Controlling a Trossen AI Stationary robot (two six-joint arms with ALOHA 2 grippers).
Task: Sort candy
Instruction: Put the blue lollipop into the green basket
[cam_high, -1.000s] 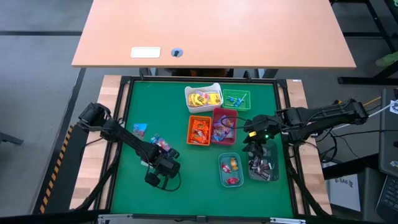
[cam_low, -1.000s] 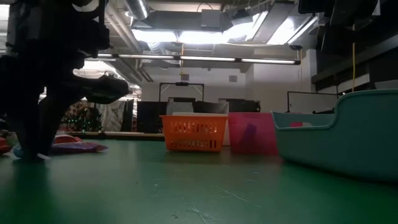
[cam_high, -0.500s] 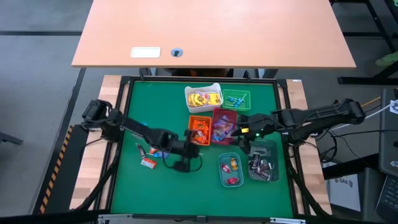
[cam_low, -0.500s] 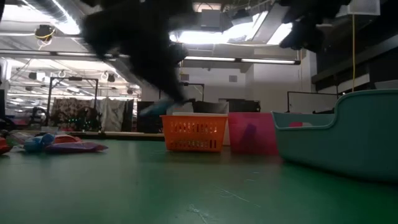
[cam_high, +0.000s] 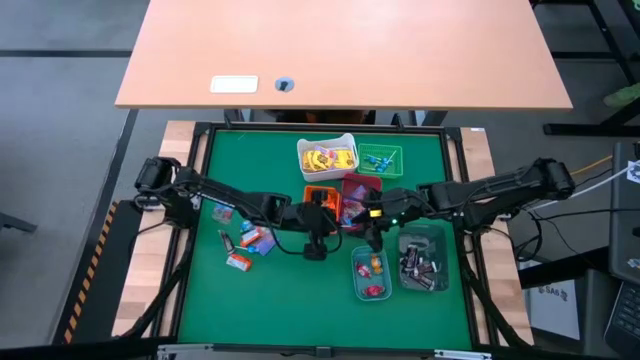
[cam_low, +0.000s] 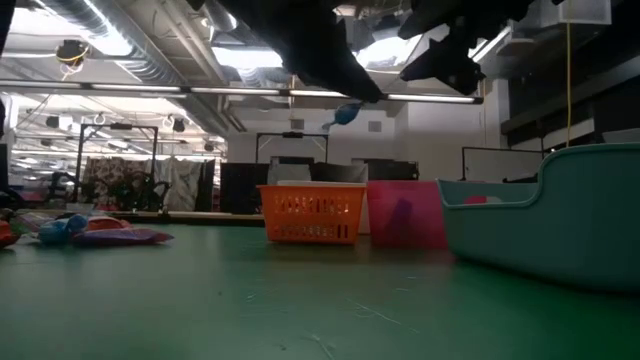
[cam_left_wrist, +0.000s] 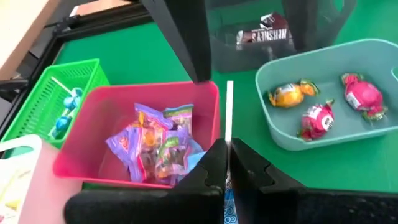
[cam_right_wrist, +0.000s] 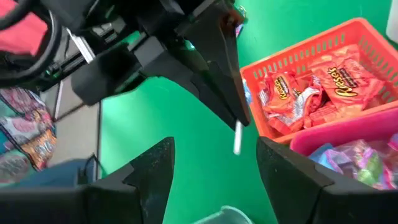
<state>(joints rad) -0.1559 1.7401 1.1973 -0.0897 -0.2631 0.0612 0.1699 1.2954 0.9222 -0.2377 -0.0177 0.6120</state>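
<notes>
The green desk (cam_high: 215, 300) carries a cluster of small plastic bins near its middle, and most of the sorting looks done to me. The white bin (cam_high: 326, 157) holds yellow sweets, the green bin (cam_high: 380, 159) a few blue lollipops, the orange bin (cam_right_wrist: 323, 81) glossy orange peanut-butter-cup packets, the red bin (cam_left_wrist: 93, 134) crinkly purple pouches. The pale teal bin (cam_left_wrist: 323, 134) has three twisted-wrap sweets, one yellow and two pink, and the clear bin (cam_high: 423, 262) dark brown bars. What is left is a small heap of loose candy (cam_high: 245, 245) lying on the felt toward the left side, well apart from the bins.

The left claw (cam_high: 316, 248) hangs above the orange and red bins, clenched on a lollipop (cam_low: 345, 113) with a blue wrapped head; its thin white stick pokes out past the fingertips. The green bin, where the other lollipops lie, is just beyond the red one, so that seems the place for it.

The right claw (cam_high: 374, 238) hovers between the red and teal bins, fingers spread wide and carrying nothing, its tips close to the left claw.
</notes>
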